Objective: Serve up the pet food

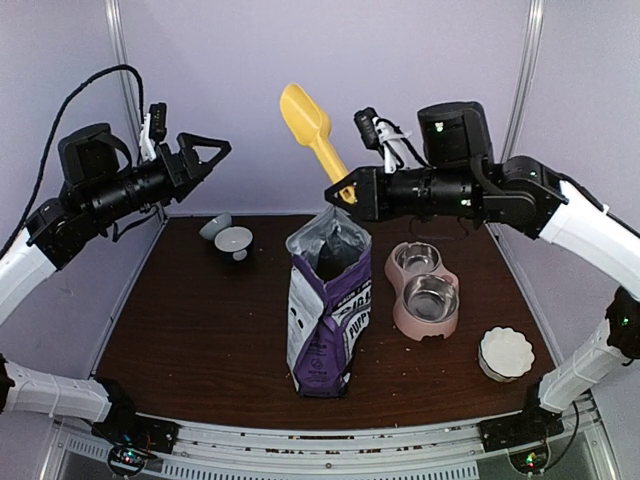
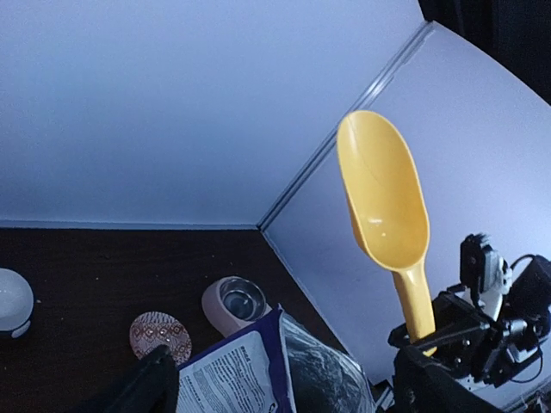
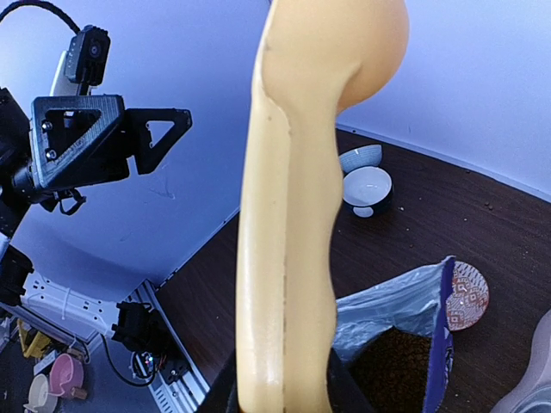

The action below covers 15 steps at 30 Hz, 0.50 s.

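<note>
Yellow scoop [image 3: 284,215] at centre stands clamped by its handle in the right gripper [image 1: 340,192] above kibble [image 3: 392,366] inside the purple bag [image 1: 325,320], left gripper [image 1: 215,160] gaping empty at upper left, dark table [image 1: 200,320] and pale walls [image 1: 250,60] around.

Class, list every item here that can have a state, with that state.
purple bag: upright, top open
pet food: inside the bag, none served
yellow scoop: held aloft, empty
pink feeder: both steel bowls empty
white dish: empty
grey bowls: one upright, one tipped
left gripper: open, holding nothing
right gripper: shut on the scoop's handle
</note>
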{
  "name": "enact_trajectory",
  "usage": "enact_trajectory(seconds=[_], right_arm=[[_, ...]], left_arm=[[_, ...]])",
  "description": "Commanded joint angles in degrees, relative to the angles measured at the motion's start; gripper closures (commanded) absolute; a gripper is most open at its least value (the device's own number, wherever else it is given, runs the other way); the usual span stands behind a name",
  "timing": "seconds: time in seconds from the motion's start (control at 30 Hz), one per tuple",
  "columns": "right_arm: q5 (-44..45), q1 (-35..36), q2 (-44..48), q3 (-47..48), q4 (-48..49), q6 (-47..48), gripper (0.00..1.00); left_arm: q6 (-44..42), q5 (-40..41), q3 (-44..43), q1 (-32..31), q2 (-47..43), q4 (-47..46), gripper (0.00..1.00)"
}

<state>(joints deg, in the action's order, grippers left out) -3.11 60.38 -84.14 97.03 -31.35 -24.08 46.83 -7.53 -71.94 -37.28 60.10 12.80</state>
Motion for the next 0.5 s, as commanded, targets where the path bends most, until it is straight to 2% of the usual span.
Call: enact_trajectory(seconds=[0.0,0.13,0.27,0.4,0.47], right_arm=[[-15.95,-4.25,4.57,-0.87,-7.94,3.51,0.93],[-24.96,-4.72,7.08,-2.31,-12.75,5.79,0.93],[-34.64,-4.61,9.63,-6.04,-12.22,4.31,0.93],[-40.51,-4.62,11.99,-9.87,-9.49,2.48,0.93],[-42.47,-4.66,12.22,-10.44,-9.56,2.48,0.93]], left_arm=[[-19.31,-19.99,-10.4,1.23,4.01,12.34,0.1],[-27.55,-25.43,-18.27,1.24,8.18,23.35,0.1],[-30.94,-30.49,-20.67,1.24,9.96,26.3,0.1],[-33.36,-32.05,-23.15,1.23,11.73,30.1,0.1],[-33.49,-34.04,-23.79,1.24,12.56,30.61,0.15]])
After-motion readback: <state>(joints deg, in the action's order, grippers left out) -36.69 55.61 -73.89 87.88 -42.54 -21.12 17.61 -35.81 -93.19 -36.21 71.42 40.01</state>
